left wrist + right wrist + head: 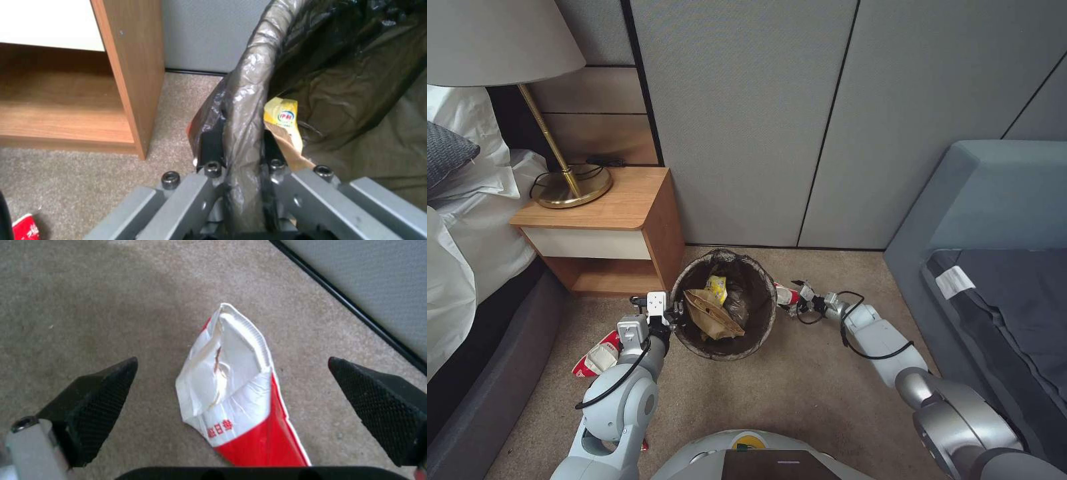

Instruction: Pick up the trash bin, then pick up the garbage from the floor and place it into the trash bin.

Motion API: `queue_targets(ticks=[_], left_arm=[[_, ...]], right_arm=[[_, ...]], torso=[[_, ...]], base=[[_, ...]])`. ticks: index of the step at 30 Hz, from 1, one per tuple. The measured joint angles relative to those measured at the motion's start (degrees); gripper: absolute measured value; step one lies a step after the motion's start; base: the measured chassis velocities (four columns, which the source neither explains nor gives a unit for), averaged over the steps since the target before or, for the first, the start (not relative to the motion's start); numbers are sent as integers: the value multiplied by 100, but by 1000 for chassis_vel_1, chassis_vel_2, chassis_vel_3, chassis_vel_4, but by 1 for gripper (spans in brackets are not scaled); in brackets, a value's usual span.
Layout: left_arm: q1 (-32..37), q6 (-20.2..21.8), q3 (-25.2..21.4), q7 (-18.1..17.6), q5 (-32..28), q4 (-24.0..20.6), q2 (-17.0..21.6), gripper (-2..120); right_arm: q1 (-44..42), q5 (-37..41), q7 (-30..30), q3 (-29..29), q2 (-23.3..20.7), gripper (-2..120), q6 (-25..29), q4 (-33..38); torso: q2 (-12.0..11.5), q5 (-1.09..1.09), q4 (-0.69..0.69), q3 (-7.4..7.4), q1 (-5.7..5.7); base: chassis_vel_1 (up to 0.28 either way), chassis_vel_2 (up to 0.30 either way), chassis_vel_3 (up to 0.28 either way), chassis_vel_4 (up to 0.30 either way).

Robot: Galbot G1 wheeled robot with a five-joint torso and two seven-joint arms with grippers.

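The trash bin (725,307), lined with a dark bag, holds a yellow wrapper (716,288) and a brown paper bag (712,315). My left gripper (675,315) is shut on its near-left rim; the left wrist view shows the fingers (209,146) clamping the bag-covered rim (242,110). On the carpet right of the bin lies a red-and-white wrapper (787,295), a piece of garbage. My right gripper (798,300) hovers open over it, with the wrapper (236,396) lying between the two pads (102,396). Another red-and-white wrapper (597,360) lies on the floor left of my left arm.
A wooden nightstand (607,233) with a brass lamp (564,180) stands left of the bin against the grey wall panels (774,120). The bed (467,253) is at the far left and a blue-grey sofa (994,253) at the right. Carpet (800,393) lies in front.
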Motion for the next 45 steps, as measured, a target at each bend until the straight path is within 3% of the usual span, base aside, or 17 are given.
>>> queue_targets(ticks=[17,20,23,28,32,38,39,42,43,45], left_arm=[[1,-7,-1,-1,2,0,0,0],[1,-8,0,-1,1,0,-1,0],[5,-12,-5,-3,1,0,7,0],[5,-17,-7,-3,0,0,14,0],[-5,-24,6,-4,-1,13,11,0],[-9,-26,20,-3,-1,21,7,0],[-10,-27,21,-3,-1,27,7,0],[-11,-28,18,-2,-1,33,9,0],[-11,-30,17,-1,-1,38,12,0],[-10,-30,17,0,-1,39,12,0]], right_arm=[[-4,-65,340,120,231,100,-83,-425],[-11,-99,383,176,259,94,-105,-516],[-11,-183,500,329,275,78,-132,-688],[-11,-192,523,384,258,72,-139,-691],[-12,-193,527,423,240,44,-144,-690],[-16,-190,542,433,224,30,-145,-687],[-21,-190,545,433,217,22,-145,-673],[-25,-188,546,431,209,15,-144,-655],[-24,-184,559,421,210,6,-142,-641],[-19,-183,571,412,219,2,-141,-635]], torso=[[0,1,0,0,0],[0,0,0,0,0],[0,1,-1,0,0],[0,1,0,0,0],[0,1,0,0,0],[0,0,0,0,0],[0,1,0,0,0],[0,1,0,0,0],[0,0,0,0,0],[0,1,0,0,0]], base=[[0,0,0,0],[0,0,0,0],[0,0,0,0],[0,0,0,0],[0,0,0,0],[0,0,0,0],[0,0,0,0],[0,0,0,0],[0,0,0,0],[0,0,0,0]])
